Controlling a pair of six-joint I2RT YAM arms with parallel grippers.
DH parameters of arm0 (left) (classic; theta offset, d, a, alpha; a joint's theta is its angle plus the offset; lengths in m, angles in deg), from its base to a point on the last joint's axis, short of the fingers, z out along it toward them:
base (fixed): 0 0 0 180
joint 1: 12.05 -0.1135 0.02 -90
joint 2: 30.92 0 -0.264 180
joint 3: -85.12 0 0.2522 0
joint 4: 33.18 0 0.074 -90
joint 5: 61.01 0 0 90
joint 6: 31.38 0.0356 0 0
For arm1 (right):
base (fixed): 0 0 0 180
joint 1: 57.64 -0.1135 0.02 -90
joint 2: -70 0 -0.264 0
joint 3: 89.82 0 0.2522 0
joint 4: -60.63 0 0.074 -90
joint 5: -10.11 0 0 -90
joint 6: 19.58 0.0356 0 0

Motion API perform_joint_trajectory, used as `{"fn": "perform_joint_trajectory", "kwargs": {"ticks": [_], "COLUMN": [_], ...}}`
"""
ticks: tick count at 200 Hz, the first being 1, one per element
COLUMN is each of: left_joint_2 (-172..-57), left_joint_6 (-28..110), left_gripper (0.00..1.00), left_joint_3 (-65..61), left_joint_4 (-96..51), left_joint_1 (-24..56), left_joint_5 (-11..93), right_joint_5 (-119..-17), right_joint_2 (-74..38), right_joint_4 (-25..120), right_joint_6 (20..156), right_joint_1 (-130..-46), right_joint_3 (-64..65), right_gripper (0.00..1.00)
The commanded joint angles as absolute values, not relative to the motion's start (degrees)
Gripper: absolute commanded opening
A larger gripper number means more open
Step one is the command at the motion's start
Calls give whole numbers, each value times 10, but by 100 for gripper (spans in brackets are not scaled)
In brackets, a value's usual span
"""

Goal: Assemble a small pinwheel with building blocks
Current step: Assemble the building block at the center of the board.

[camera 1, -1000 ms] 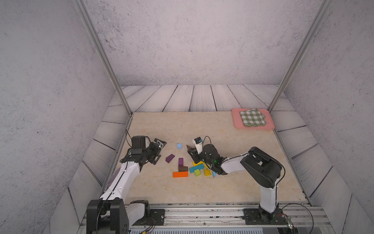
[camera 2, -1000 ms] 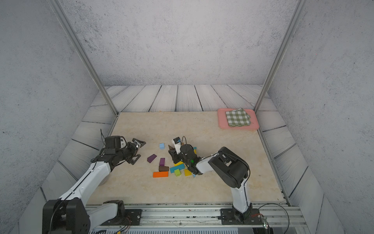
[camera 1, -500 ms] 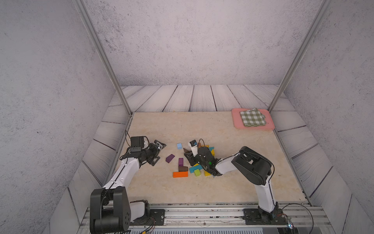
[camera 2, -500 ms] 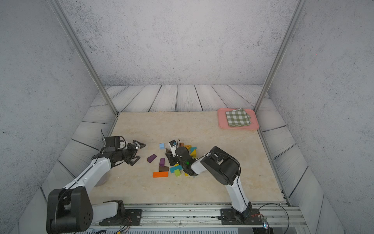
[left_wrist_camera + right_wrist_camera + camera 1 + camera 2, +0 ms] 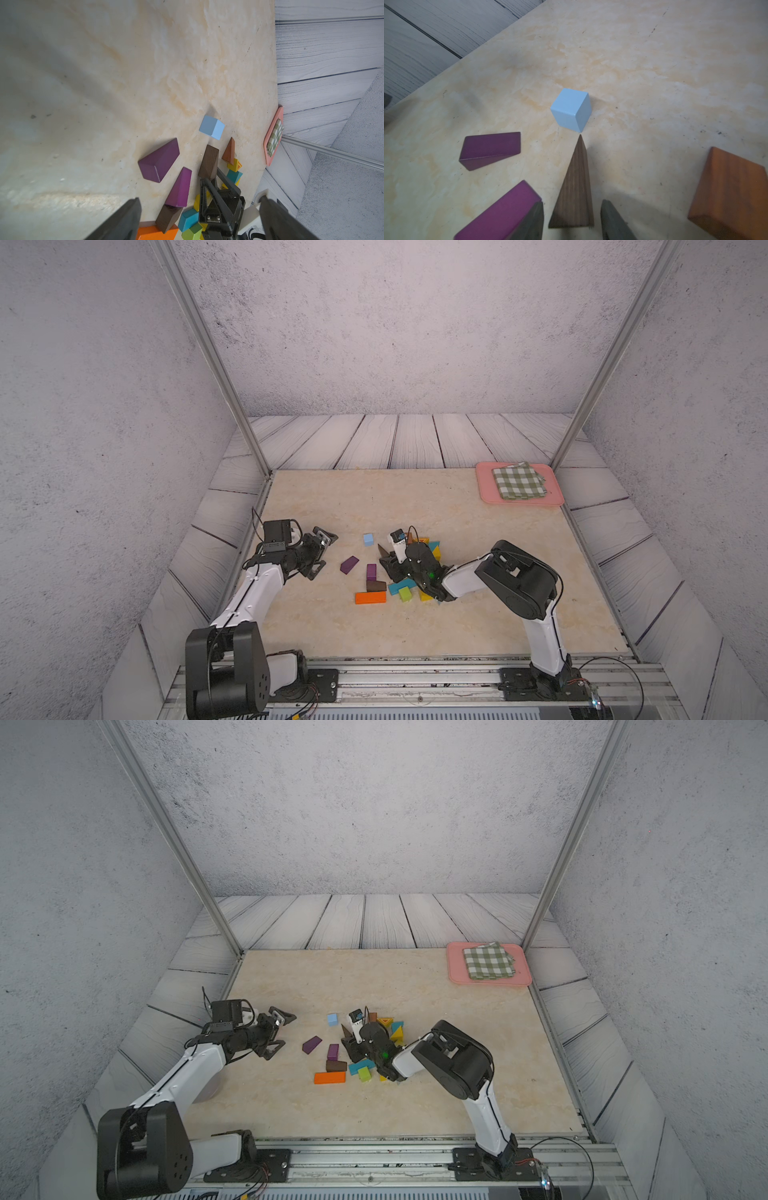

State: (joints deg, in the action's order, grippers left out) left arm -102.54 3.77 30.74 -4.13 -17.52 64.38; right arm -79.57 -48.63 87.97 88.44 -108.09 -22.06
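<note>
We find the right fingers [image 5: 531, 220] low over the desk [image 5: 654, 62], parted, with a brown wedge [image 5: 574, 187] resting on the desk between them. A sliver of desk shows on each side of the wood, so neither finger presses it. The wedge's thin tip points straight ahead of the fingers at a blue cube [image 5: 571, 109]. The cube sits just past the tip, so close that we cannot tell whether they touch. Just beside one finger lies a purple wedge [image 5: 500, 209], and a second purple wedge [image 5: 490, 149] lies farther ahead on that same side. On the opposite side, apart from the fingers, we see an orange-brown block [image 5: 729, 191]. In both top views the other blocks crowd behind and beside the right fingers, under the wrist, among them an orange bar [image 5: 370, 597], a green cube [image 5: 404, 593], a teal bar [image 5: 397, 587] and a yellow triangle [image 5: 397, 1031]. The left fingers [image 5: 325, 537] stand spread wide with nothing between them, well apart from the pile and opening toward it. The second purple wedge is the block nearest them. Far beyond both pairs of fingers, at the desk's back corner, a pink tray [image 5: 484, 485] carries a folded checked cloth [image 5: 518, 481].
</note>
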Motion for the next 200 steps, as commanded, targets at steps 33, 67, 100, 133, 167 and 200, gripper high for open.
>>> {"fn": "perform_joint_trajectory", "kwargs": {"ticks": [33, 67, 100, 133, 167, 200], "left_joint_2": [-1013, -1012, -1011, -1005, -1006, -1020], "left_joint_6": [55, 65, 71, 83, 92, 95], "left_gripper": [96, 96, 96, 96, 96, 96], "left_joint_3": [304, 303, 304, 305, 305, 302], "left_joint_4": [-26, -19, -18, -7, -5, -8], "left_joint_1": [-188, -192, -194, -194, -194, -195], "left_joint_5": [650, 650, 653, 649, 647, 651], "right_joint_5": [-817, -841, -847, -844, -851, -861], "right_joint_2": [-482, -481, -487, -486, -478, -478], "right_joint_4": [672, 560, 494, 479, 472, 467], "right_joint_6": [839, 829, 820, 813, 792, 767], "right_joint_1": [-1083, -1084, -1084, -1084, -1084, -1083], "right_joint_3": [-146, -102, -63, -54, -58, -54], "right_gripper": [45, 43, 38, 34, 29, 25]}}
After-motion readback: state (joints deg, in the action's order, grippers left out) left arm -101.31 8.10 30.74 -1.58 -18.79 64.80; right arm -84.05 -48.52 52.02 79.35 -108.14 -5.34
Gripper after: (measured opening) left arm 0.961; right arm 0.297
